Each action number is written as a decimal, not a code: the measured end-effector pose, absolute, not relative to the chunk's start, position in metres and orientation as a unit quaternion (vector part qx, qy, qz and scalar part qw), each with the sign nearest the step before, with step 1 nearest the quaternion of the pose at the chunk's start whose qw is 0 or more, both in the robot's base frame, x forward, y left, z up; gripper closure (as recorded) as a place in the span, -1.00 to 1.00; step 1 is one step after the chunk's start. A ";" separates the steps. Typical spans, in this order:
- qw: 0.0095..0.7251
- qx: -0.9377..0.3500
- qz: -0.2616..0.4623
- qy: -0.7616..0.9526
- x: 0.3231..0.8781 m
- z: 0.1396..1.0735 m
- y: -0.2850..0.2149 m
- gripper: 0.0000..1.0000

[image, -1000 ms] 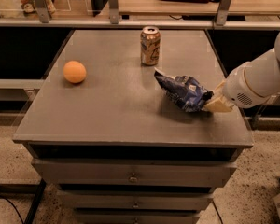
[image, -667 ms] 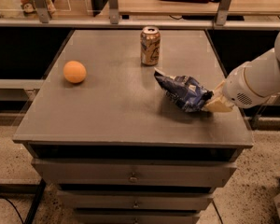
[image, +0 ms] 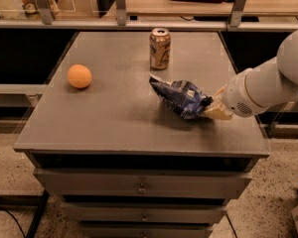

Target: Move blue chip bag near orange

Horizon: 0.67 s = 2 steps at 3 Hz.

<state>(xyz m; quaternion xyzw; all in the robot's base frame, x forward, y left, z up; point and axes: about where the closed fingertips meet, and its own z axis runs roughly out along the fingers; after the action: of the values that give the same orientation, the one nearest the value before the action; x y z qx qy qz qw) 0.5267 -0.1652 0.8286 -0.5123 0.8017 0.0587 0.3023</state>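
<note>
The blue chip bag (image: 181, 97) is crumpled dark navy foil and sits right of centre on the grey tabletop (image: 114, 125). My gripper (image: 211, 108) comes in from the right on a white arm and is shut on the bag's right end. The orange (image: 79, 76) sits on the left part of the table, well apart from the bag.
A gold-and-white drink can (image: 160, 48) stands upright at the back centre, just behind the bag. The table is a drawer cabinet with drawers (image: 139, 187) below its front edge. A railing and shelves (image: 139, 24) run behind the table.
My gripper and the blue chip bag have shifted a little to the left, toward the table's middle. The orange and the can have not moved.
</note>
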 end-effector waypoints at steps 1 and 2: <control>0.310 -0.517 0.048 0.796 0.535 0.830 -0.151 1.00; 0.324 -0.526 0.040 0.786 0.542 0.840 -0.139 1.00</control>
<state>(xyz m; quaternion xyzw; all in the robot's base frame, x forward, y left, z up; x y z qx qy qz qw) 0.5420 -0.1386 0.8397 -0.5256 0.7858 0.0400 0.3237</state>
